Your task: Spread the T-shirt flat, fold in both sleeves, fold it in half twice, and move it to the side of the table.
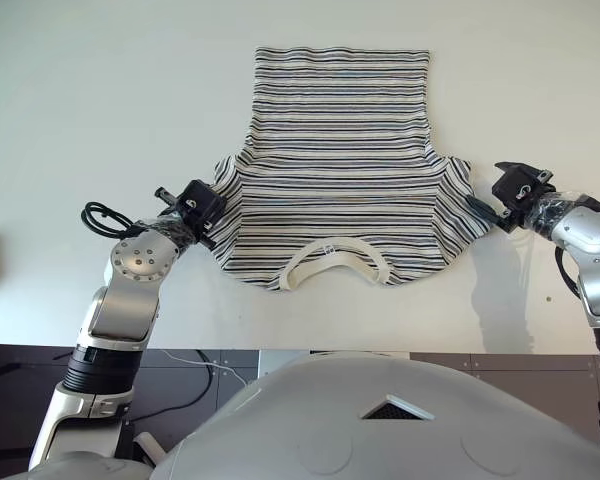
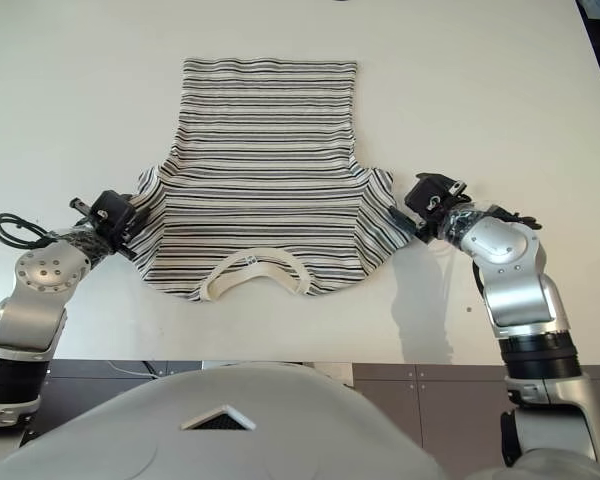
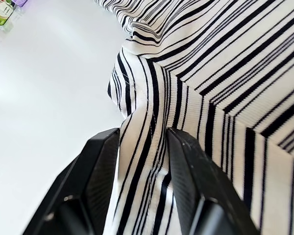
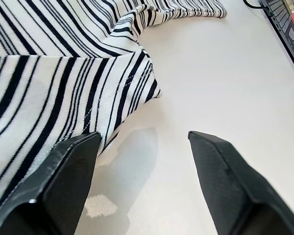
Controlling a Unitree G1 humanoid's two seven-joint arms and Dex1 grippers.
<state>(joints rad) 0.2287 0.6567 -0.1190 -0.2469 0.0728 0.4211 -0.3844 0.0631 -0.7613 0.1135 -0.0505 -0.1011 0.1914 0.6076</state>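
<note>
1. I see the T-shirt (image 1: 340, 150) spread flat at centre frame on the tabletop (image 1: 100, 90), collar toward the lower edge.
2. Left jaws pinch the left sleeve (image 3: 152, 122); right jaws gape beside the right sleeve (image 4: 122, 83).
3. I judge the sleeve folds, both halvings and the side move remain.

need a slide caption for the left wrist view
Left gripper shut on a sleeve fold of the striped T-shirt, white table beside it

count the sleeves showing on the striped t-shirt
2: the left sleeve, pinched in the left gripper, and the right sleeve, at the open right gripper.
</note>
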